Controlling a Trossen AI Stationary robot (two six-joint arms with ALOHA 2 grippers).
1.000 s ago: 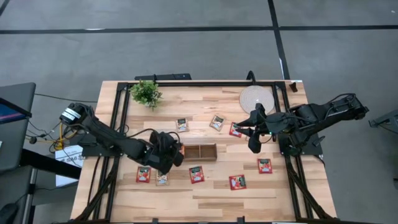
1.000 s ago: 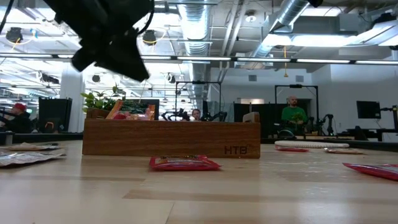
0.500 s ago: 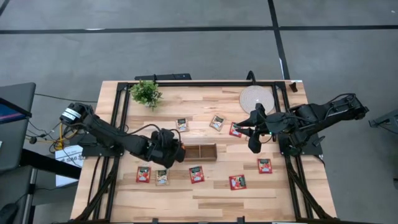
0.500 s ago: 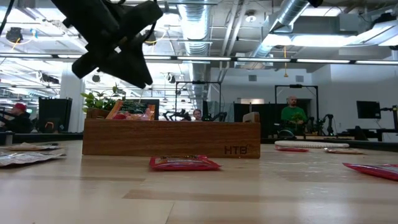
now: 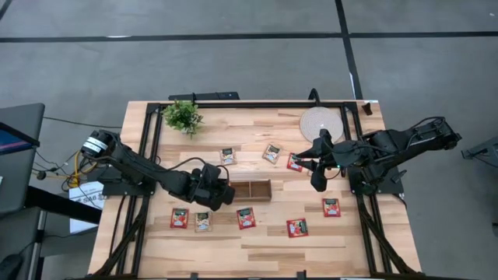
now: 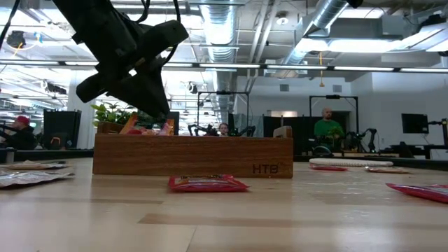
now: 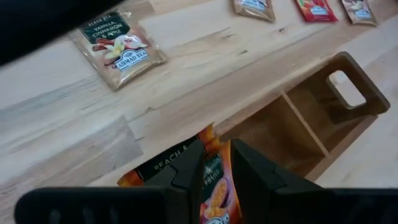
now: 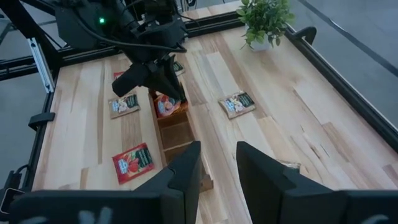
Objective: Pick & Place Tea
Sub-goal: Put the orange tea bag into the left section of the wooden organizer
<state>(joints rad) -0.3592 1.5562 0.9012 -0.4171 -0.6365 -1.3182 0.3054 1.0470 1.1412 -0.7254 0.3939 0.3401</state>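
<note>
My left gripper (image 5: pixel 221 192) hangs over the left end of the brown wooden tray (image 5: pixel 257 190), part open at an orange-printed tea sachet (image 7: pixel 214 183). In the low view it (image 6: pixel 143 98) stands just above the tray's wall (image 6: pixel 196 155), where sachet edges (image 6: pixel 133 124) stick up. My right gripper (image 5: pixel 317 183) waits open above the table, right of the tray. Several red and beige sachets lie flat around the tray, such as one (image 5: pixel 246 218) near it and one (image 7: pixel 118 46) beside it. My left gripper has its two part-open fingers at the orange sachet (image 7: pixel 216 171), coming from above and slanting toward the table's right. The sachet stands below the fingers. Its lower end (image 8: pixel 166 106) reaches into the tray's left-end compartment; whether it rests on the bottom I cannot tell.
A small potted plant (image 5: pixel 183 117) stands at the far left and a round pale disc (image 5: pixel 321 123) at the far right. Black frame rails run along the table's edges. Loose sachets (image 5: pixel 296 227) (image 5: pixel 331 207) lie on the near right part. People and desks show in the room behind.
My left gripper has moved a little down, ending closer to the tray's left end with its part-open fingers at the orange sachet. The right arm has kept still.
</note>
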